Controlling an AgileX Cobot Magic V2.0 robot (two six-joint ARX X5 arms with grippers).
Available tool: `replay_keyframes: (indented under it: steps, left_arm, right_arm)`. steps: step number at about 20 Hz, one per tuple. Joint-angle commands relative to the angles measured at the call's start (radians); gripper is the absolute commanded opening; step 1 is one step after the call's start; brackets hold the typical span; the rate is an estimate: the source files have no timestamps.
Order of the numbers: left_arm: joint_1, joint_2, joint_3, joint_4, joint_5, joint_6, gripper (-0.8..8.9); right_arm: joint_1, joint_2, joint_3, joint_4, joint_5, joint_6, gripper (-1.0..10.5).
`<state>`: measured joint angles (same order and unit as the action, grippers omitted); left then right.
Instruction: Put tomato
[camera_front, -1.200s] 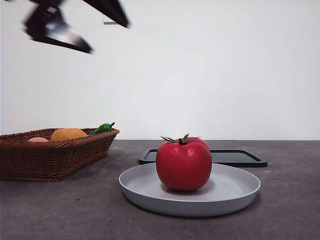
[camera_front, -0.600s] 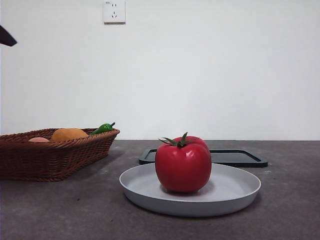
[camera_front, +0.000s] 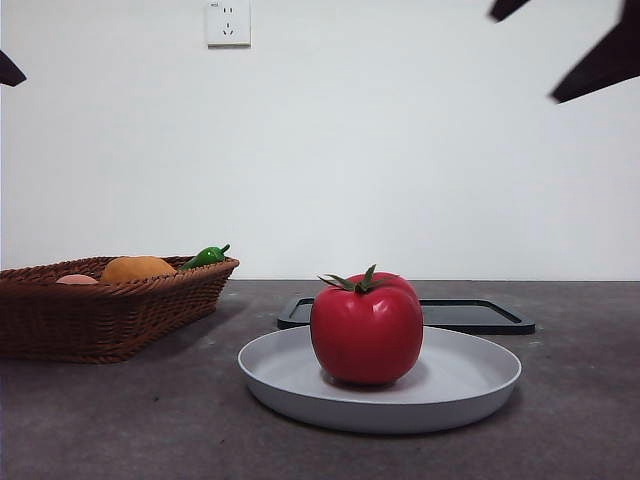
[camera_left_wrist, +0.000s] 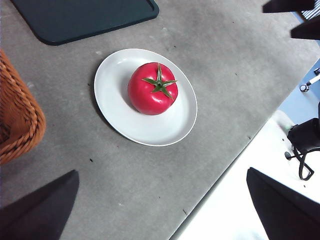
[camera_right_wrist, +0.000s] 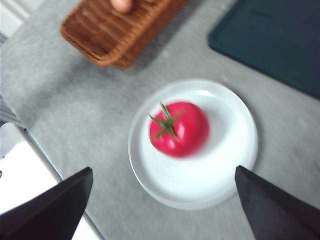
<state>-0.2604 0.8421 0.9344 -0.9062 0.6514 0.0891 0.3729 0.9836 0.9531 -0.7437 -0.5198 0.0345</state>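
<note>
Now the glossy red tomato (camera_front: 367, 330) sits on the round grey plate (camera_front: 470, 385), below and to the left of the right gripper (camera_right_wrist: 162, 205), whose jaws are spread and empty. Judged step: approach; next, descend to the tomato and close. The left gripper (camera_left_wrist: 162, 210), also spread, waits.

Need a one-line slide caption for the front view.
Red tomato resting on a grey plate, wicker basket at left, dark tray behind.

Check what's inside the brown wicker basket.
In the brown wicker basket, front view shows an orange round fruit, a green pepper and a pinkish rounded item poking above the rim. The wall hides anything lower down.
</note>
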Motion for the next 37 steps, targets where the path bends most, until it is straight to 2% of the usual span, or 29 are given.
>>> replay_keyframes:
  steps: [1,9,19,26,35,37]
  left_arm:
    - [-0.004,0.005,0.02,0.009,0.003,0.015,5.62]
    - [-0.004,0.005,0.02,0.01,0.003,0.015,5.62]
    - [-0.004,0.005,0.02,0.01,0.003,0.015,5.62]
    - [-0.004,0.005,0.02,0.01,0.003,0.015,5.62]
    - [-0.004,0.005,0.02,0.01,0.003,0.015,5.62]
    - [-0.004,0.005,0.02,0.01,0.003,0.015,5.62]
  right_arm:
    - [0.052,0.078,0.019,0.06,0.022,0.007,4.6]
    - [0.215,0.344,0.019,0.275,0.188,-0.002,4.9]
    - [0.34,0.516,0.019,0.377,0.373,-0.002,5.0]
    - [0.353,0.601,0.019,0.417,0.401,-0.001,5.0]
    - [0.358,0.672,0.019,0.415,0.397,0.0,5.0]
    - [0.358,0.672,0.019,0.411,0.398,0.0,4.4]
